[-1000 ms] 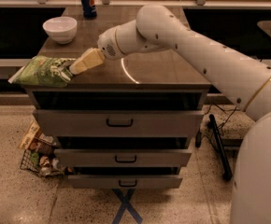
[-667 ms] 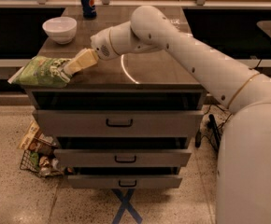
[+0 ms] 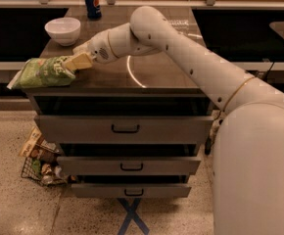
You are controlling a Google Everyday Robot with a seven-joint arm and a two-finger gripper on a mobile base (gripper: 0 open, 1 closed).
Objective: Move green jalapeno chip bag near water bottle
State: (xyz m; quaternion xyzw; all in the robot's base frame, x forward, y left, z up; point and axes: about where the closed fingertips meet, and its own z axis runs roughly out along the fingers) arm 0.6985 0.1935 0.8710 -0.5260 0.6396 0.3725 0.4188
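The green jalapeno chip bag (image 3: 43, 72) lies crinkled on the front left corner of the dark cabinet top (image 3: 156, 75), its left end over the edge. My gripper (image 3: 78, 61) reaches in from the right and sits on the bag's right end, touching it. The water bottle does not show plainly. Only a clear glint (image 3: 182, 25) appears behind my arm at the far right of the top, and I cannot tell whether that is the bottle.
A white bowl (image 3: 62, 30) stands at the back left and a blue soda can (image 3: 91, 2) at the back edge. Three drawers are below the top. A wire basket of brownish packets (image 3: 38, 160) sits on the floor at the left.
My gripper has moved a little to the left, onto the bag's right end. The bag has hardly shifted.
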